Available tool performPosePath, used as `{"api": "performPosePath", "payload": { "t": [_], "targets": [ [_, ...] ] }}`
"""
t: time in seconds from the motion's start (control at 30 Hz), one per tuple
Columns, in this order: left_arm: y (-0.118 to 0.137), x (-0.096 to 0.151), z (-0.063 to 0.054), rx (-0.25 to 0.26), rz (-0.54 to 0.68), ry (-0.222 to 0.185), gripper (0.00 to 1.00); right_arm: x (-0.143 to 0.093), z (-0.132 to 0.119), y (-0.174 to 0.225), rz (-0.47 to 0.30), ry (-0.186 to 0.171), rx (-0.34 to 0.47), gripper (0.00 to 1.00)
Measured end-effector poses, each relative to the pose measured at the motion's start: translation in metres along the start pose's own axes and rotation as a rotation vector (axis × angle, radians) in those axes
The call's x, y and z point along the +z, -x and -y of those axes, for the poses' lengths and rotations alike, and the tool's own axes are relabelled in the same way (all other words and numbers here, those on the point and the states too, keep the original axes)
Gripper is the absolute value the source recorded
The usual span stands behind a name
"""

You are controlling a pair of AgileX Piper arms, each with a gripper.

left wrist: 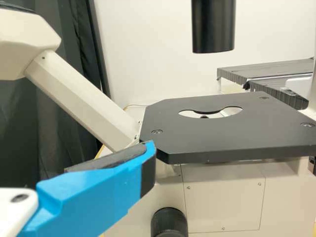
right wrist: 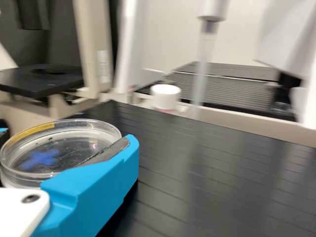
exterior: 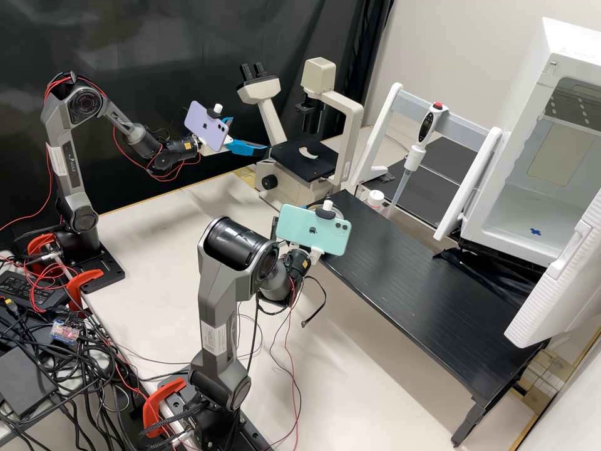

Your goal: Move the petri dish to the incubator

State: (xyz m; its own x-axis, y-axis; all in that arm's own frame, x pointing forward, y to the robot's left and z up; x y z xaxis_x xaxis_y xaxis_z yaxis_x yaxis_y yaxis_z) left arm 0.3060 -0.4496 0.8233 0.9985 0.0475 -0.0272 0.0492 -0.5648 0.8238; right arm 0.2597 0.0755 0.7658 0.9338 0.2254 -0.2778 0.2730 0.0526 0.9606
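One petri dish [right wrist: 64, 129] is held between the blue fingers of the right hand [exterior: 316, 254], closed onto its sides near the black slatted worktop [exterior: 432, 294]. The left hand [exterior: 250, 135] is spread open, with nothing gripped, beside the microscope stage [exterior: 291, 164]. The incubator [exterior: 526, 210] is seen standing open.

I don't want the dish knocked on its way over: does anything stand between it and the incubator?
Nothing visible blocks the open front of the incubator, its door swung aside. But the pipette stand beside that opening may crowd a straight path for the dish.
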Motion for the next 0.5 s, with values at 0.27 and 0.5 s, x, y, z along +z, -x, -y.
{"api": "performPosePath", "payload": {
  "t": [0.27, 0.5],
  "targets": [
    [0.0, 0.0, 0.0, 0.0, 0.0, 0.0, 1.0, 0.029, -0.047, 0.011, 0.109, -0.013, 0.176, 0.0],
    [0.0, 0.0, 0.0, 0.0, 0.0, 0.0, 1.0, 0.063, -0.101, 0.008, 0.189, -0.018, 0.341, 0.0]
  ]
}}
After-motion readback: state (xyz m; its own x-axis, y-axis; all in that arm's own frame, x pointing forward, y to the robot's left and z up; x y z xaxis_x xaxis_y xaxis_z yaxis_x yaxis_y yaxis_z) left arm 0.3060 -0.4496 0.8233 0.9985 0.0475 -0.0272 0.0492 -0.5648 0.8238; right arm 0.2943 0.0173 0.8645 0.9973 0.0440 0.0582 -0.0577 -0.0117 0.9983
